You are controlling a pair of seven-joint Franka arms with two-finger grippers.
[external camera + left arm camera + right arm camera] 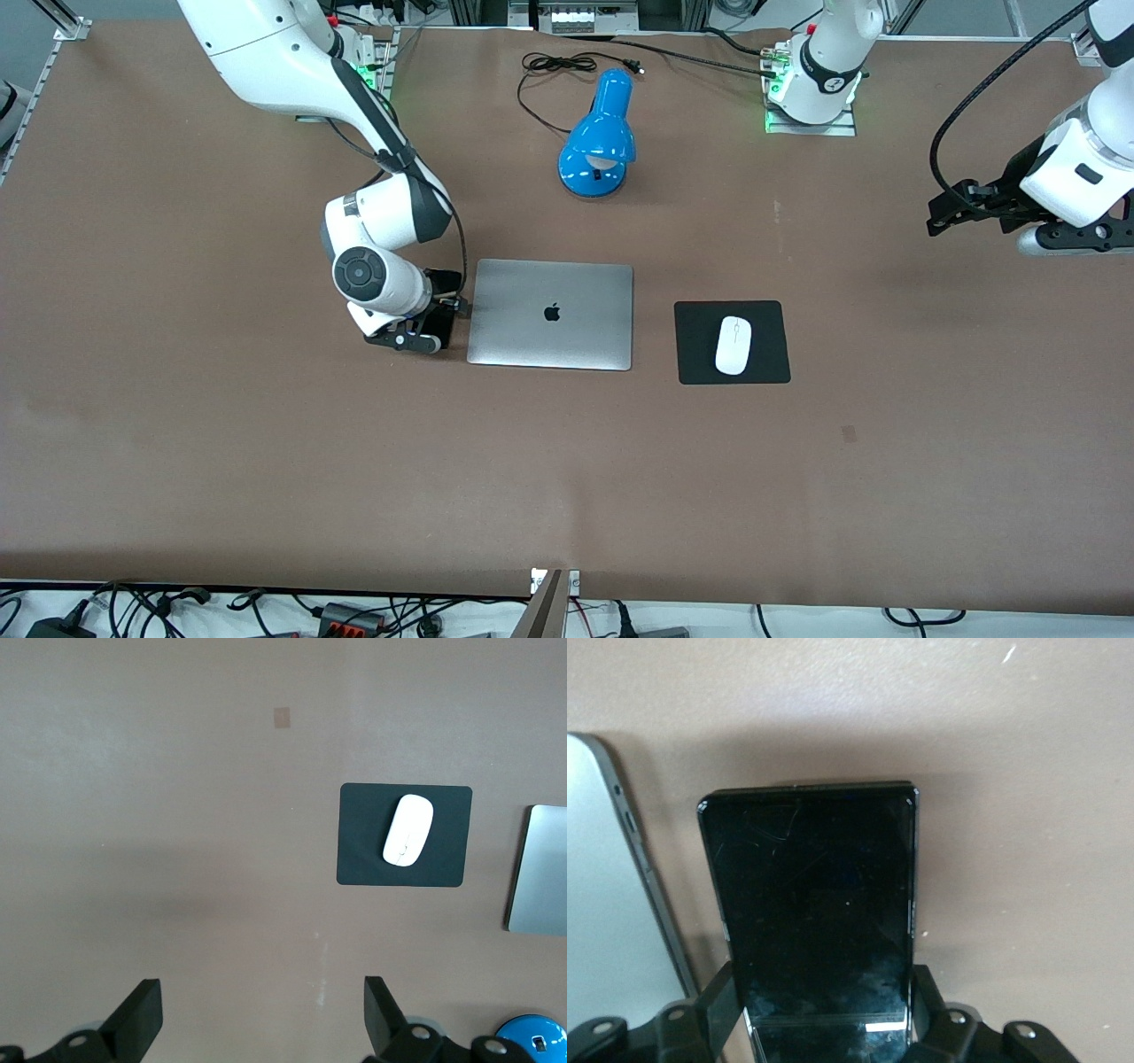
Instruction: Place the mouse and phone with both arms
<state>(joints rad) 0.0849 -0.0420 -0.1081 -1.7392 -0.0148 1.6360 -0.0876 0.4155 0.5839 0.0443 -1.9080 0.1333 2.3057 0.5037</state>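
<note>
The white mouse [733, 345] lies on a square black pad [695, 359] beside the laptop, toward the left arm's end; both also show in the left wrist view, the mouse [407, 829] on the pad [363, 855]. The black phone [811, 895] is held in my right gripper beside the laptop's edge toward the right arm's end, mostly hidden under the arm in the front view [440, 332]. My right gripper [432, 321] [824, 1001] is down at the table, its fingers against the phone's long sides. My left gripper [943, 217] [263, 1019] is open and empty, raised over bare table near its end.
A closed silver laptop [549, 315] lies mid-table between phone and pad. A blue desk lamp [598, 133] with a black cord lies farther from the front camera than the laptop. Brown table surface surrounds them.
</note>
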